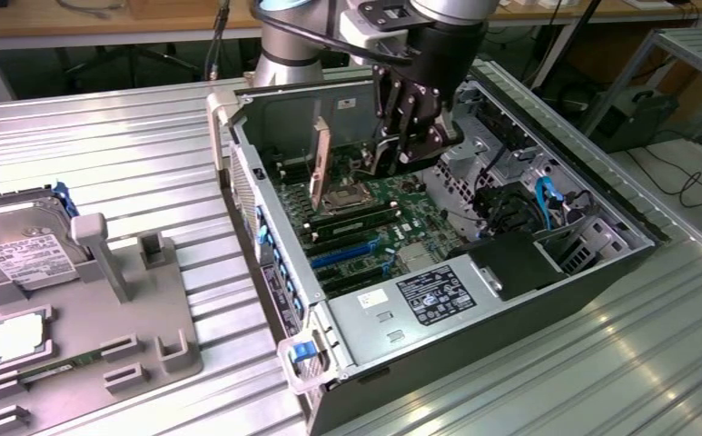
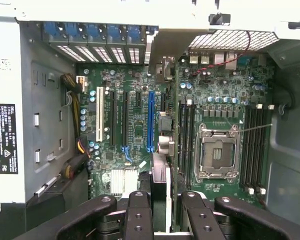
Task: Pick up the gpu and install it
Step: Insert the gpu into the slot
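Hard drive (image 1: 17, 245) cut off at the exterior view's left edge. Gpu (image 2: 161, 195) partly hidden between the gripper (image 2: 162, 210) fingers. Label (image 2: 2, 137) words too small.

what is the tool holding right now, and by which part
The tool holds the gpu by its upper edge, at the end away from the metal bracket; the card stands on edge inside the open computer case, over the motherboard.

arm: chunky silver-grey tube sections, classic cobot look
joint: rounded housing up top, pale blue ring plus a black cap
wrist: black boxy block sitting under the silver part
tool (image 1: 414, 136): all black, long linked fingers (image 2: 139, 220), small round screws dotted along each link
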`<state>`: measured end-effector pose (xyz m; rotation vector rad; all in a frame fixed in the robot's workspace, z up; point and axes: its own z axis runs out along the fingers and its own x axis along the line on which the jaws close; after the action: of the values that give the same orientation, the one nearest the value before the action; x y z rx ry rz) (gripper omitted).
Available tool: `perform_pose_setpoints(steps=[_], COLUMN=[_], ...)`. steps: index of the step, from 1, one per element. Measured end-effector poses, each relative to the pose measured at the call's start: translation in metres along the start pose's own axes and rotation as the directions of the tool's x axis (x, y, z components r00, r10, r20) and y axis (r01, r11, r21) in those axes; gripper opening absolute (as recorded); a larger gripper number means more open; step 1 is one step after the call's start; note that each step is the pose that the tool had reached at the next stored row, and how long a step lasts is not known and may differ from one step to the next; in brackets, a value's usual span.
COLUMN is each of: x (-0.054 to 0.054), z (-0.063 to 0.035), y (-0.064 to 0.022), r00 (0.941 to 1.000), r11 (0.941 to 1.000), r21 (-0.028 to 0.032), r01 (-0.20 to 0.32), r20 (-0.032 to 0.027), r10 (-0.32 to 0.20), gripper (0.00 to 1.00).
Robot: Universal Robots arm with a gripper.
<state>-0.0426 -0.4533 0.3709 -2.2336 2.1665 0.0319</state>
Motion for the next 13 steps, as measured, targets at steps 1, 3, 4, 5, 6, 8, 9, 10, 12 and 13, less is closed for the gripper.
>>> perform_pose_setpoints(steps=[1,3,4,5,6,8,9,10,12,13], x=[0.0001,0.0002,0.0003,0.0004,0.0005,0.0007,0.0008,0.0009,0.0011,0.0011], z=[0.0004,0.0013,0.0016,0.0020,0.0024,0.0033,0.0036,0.0040,0.0047,0.0050], y=[0.0000,0.0000,0.0000,0.0000,0.0000,0.0001,0.0000,0.0000,0.0001,0.0001], r00=[1.0000,1.0000,1.0000,1.0000,1.0000,1.0000,1.0000,1.0000,1.0000,1.0000], r11=[1.0000,1.0000,1.0000,1.0000,1.0000,1.0000,1.0000,1.0000,1.0000,1.0000], r21=[0.0000,0.0000,0.0000,0.0001,0.0001,0.0002,0.0002,0.0002,0.0002,0.0003], r01=[0.000,0.000,0.000,0.000,0.000,0.000,0.000,0.000,0.000,0.000], r20=[0.0003,0.0013,0.0016,0.0021,0.0028,0.0048,0.0056,0.0063,0.0076,0.0083], r10=[0.000,0.000,0.000,0.000,0.000,0.000,0.000,0.000,0.000,0.000], gripper=[0.28,0.28,0.28,0.28,0.28,0.28,0.28,0.28,0.28,0.28])
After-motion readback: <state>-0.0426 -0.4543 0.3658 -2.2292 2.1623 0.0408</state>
